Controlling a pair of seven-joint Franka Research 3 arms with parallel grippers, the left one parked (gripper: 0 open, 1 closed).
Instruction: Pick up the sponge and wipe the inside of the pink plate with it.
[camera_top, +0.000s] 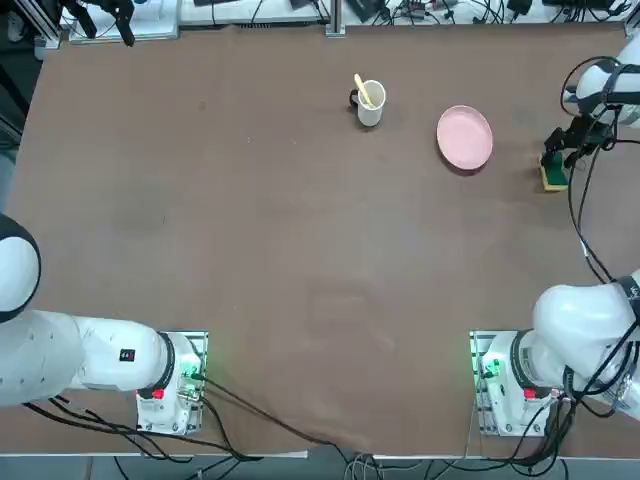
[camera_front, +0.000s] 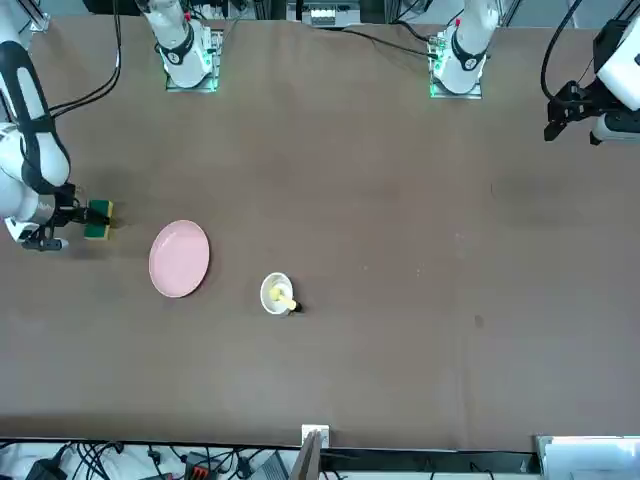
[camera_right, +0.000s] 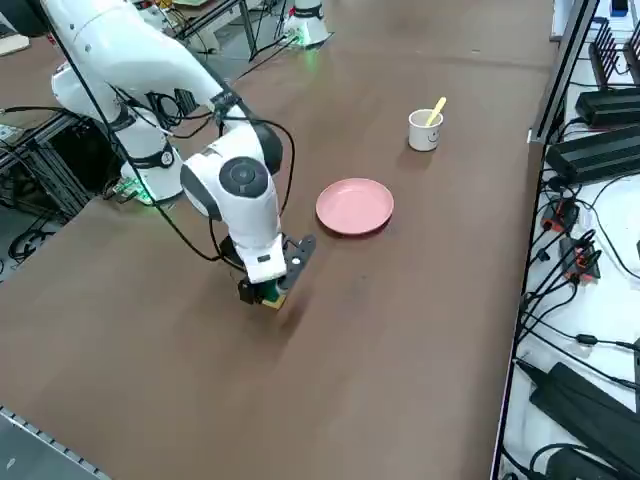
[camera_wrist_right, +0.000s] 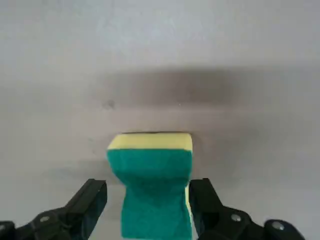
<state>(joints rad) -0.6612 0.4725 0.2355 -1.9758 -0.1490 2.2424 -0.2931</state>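
Observation:
The sponge (camera_top: 553, 175) (camera_front: 98, 220) (camera_right: 270, 293) lies on the brown table at the robot's far right, green scouring face up over a yellow body. My right gripper (camera_top: 562, 152) (camera_front: 76, 215) (camera_right: 262, 288) is low over it. In the wrist view the black fingers (camera_wrist_right: 95, 197) stand on either side of the sponge (camera_wrist_right: 150, 165), open, with a gap showing on one side; the sponge's green top looks pinched in at the waist. The pink plate (camera_top: 464, 137) (camera_front: 179, 258) (camera_right: 354, 206) lies apart from the sponge, toward the table's middle, with nothing on it.
A white cup (camera_top: 370, 102) (camera_front: 277, 293) (camera_right: 425, 130) with a yellow utensil stands beyond the plate, further left. The table's right edge runs well away from the sponge. Cables and equipment lie past the far edge.

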